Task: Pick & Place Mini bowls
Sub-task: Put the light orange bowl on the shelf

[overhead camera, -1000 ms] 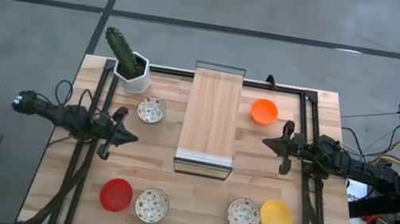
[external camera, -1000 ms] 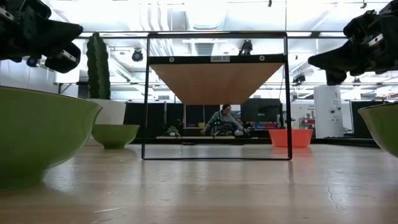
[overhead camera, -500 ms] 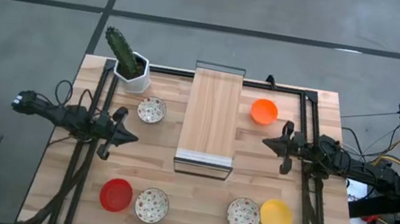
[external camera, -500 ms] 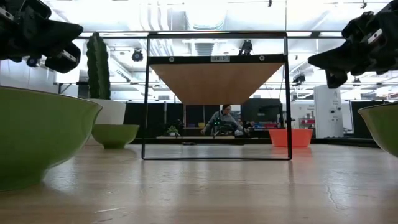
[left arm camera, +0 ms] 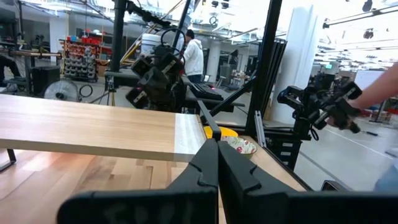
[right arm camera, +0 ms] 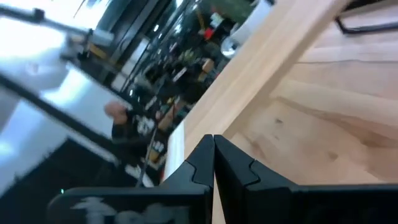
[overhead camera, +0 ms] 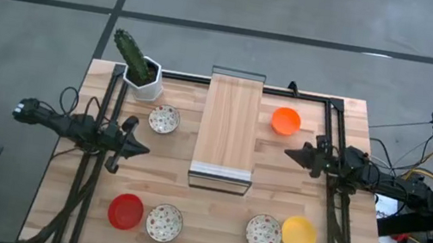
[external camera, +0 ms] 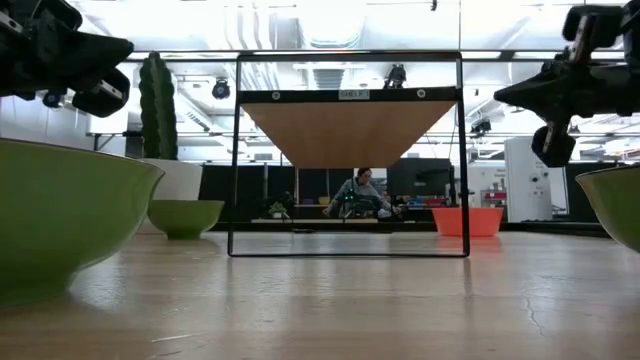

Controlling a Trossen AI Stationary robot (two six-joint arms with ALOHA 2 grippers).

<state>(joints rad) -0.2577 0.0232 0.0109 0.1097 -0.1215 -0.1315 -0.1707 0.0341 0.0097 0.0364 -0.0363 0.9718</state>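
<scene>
Step in hand, by judgement: the start, nothing yet picked; all six mini bowls sit on the bench (overhead camera: pixel 356 118), none carried

Lower edge of the high view, nearest row: red bowl (overhead camera: pixel 126 210) beside a speckled bowl (overhead camera: pixel 164 222) at lower left; second speckled bowl (overhead camera: pixel 263 232) touching the yellow bowl (overhead camera: pixel 299 234) at lower right

Mid frame: left pincer (overhead camera: pixel 142 149) clenched, empty, at centre left, pointing toward the wooden shelf (overhead camera: pixel 228 128); right pincer (overhead camera: pixel 290 154) clenched, empty, at centre right, facing it across the shelf

Upper part: third speckled bowl (overhead camera: pixel 164 118) left of the shelf; orange bowl (overhead camera: pixel 285 120) right of it, near the right pincer; potted cactus (overhead camera: pixel 140 66) at upper left, not part of the task

Next move, by judgement: a pincer must spread its fingers and descend over a bowl rim; the orange bowl lies closest to the right one

Views compared: the high view alone gives the full layout and colours; the low view shows both pincers raised well above the bench surface, and a seated person (external camera: pixel 358 192) far behind; the left wrist view shows the closed fingers (left arm camera: pixel 214 163) meeting, and one speckled bowl (left arm camera: pixel 241 145) beyond the shelf's end
</scene>
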